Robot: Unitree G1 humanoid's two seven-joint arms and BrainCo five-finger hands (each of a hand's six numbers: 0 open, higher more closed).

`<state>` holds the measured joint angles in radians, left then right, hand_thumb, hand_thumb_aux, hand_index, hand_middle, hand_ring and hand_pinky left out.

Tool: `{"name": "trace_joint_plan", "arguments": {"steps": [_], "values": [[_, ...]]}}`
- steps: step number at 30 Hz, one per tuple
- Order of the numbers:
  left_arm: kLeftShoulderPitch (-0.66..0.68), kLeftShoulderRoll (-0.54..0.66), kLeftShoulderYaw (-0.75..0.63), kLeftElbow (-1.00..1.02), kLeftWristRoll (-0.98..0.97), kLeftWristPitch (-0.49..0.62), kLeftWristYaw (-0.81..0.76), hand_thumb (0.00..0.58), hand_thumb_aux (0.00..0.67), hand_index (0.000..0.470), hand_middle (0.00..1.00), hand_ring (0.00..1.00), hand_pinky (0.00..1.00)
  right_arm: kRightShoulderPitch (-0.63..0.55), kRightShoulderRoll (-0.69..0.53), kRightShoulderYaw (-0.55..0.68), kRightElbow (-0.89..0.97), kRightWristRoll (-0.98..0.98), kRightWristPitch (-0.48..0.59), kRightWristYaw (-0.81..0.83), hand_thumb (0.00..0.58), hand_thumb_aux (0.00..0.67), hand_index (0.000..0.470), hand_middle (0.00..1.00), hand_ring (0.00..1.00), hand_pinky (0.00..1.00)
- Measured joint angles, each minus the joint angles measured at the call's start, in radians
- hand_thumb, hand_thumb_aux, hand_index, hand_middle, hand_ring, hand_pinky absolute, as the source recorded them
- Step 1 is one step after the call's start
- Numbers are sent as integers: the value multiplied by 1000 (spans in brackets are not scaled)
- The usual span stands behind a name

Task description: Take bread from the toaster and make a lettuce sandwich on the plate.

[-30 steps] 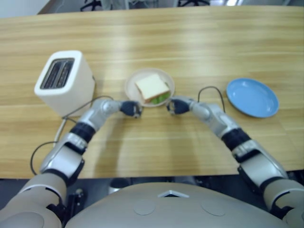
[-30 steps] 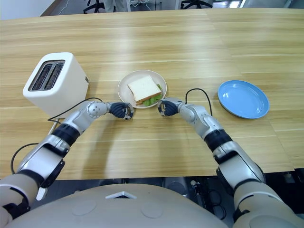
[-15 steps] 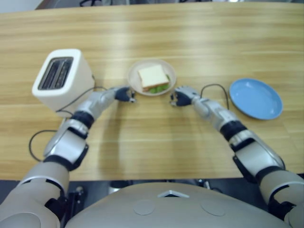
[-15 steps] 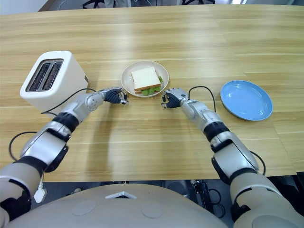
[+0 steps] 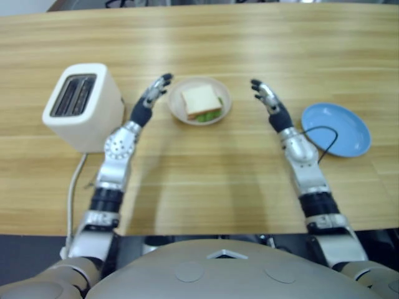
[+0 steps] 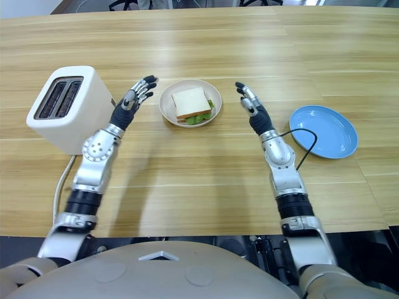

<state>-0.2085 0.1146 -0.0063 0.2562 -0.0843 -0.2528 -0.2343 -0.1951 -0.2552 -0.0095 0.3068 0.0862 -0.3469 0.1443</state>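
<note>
We've got the sandwich [image 6: 189, 101] sitting on the small cream plate [image 6: 164, 106] mid-desk [image 6: 206, 180] — white bread on top, lettuce [image 6: 199, 118] poking out at the near edge. Our left hand [image 6: 132, 98] is between the toaster [image 6: 65, 109] and that plate, fingers spread wide, holding nothing. Right hand [image 6: 251, 107] mirrors it on the plate's other side, also stretched out and empty — the blue plate [image 6: 324, 131] lies further right
</note>
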Motion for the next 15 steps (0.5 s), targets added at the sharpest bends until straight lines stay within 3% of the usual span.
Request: {"name": "trace_joint_plan", "arguments": {"steps": [9,15], "values": [[-85,-55,90,449,0,-179,106,0,0,0,0,0,0,10,158,-68,162,64,-18,-25,0,0,0,0,0,0],[-106,-53,146,555,-15,-269,125,0,0,0,0,0,0,6,168,-79,193,41,-50,-55,0,0,0,0,0,0]]}}
